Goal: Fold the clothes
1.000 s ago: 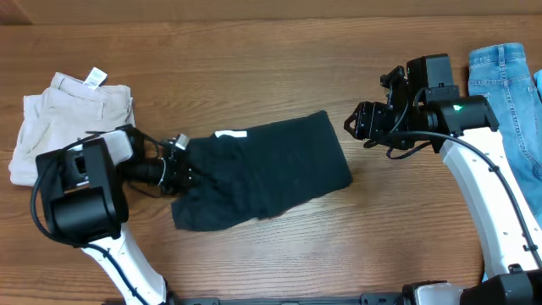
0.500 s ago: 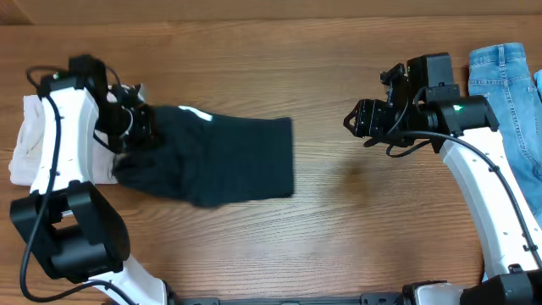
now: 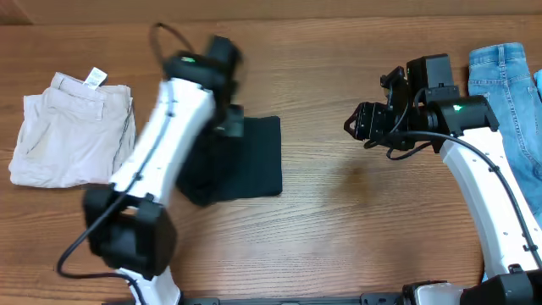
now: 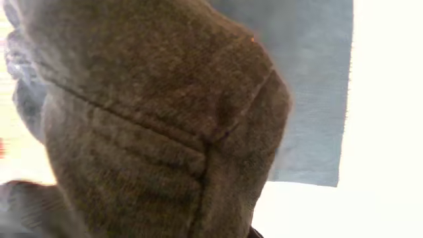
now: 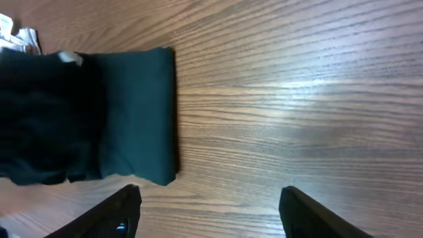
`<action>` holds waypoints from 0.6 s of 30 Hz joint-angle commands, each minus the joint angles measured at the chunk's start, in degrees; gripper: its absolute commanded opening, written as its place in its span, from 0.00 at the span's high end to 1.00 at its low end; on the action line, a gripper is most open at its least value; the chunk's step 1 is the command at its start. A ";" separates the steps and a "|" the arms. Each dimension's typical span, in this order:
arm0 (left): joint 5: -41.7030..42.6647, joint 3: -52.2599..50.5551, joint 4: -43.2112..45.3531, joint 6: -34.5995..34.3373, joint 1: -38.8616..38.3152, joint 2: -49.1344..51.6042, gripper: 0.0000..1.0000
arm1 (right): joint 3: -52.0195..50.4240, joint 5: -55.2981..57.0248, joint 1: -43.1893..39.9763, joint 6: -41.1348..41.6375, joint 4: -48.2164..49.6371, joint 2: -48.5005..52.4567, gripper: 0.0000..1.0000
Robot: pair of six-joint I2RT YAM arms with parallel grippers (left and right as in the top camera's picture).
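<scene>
Obs: left claw (image 3: 227,119) has its jaws together, pinched on the upper edge of the dark trousers (image 3: 254,161). Dark cloth bunches against its camera and hides the fingers. The trousers lie as a folded dark block on the desk (image 3: 339,229), under and just beside this claw. The arm above it is blurred. The right claw (image 3: 360,123) has its jaws apart and holds nothing. It hangs over bare wood, well apart from the trousers' nearest edge. Beige shorts (image 3: 72,135) lie beyond the left claw, and jeans (image 3: 504,85) lie behind the right claw.
</scene>
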 commanded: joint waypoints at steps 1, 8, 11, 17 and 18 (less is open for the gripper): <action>-5.90 1.51 1.46 -12.39 -6.56 5.25 0.95 | 1.16 -0.28 0.04 -0.17 -1.09 -0.74 0.28; -4.94 1.53 4.76 -21.66 -11.89 15.10 0.69 | 1.16 -0.26 0.04 -0.20 -3.17 -0.74 0.28; -3.89 2.60 5.31 -21.62 -12.24 14.97 0.57 | 1.16 -0.22 0.04 -0.22 -3.17 -0.74 0.28; 0.66 14.08 0.46 -17.55 -12.07 13.77 0.46 | 1.16 -0.22 0.04 -0.24 -3.04 -0.74 0.28; 1.22 16.98 -0.72 -16.81 -12.09 13.70 0.45 | 1.16 -0.22 0.04 -0.22 -2.99 -0.74 0.28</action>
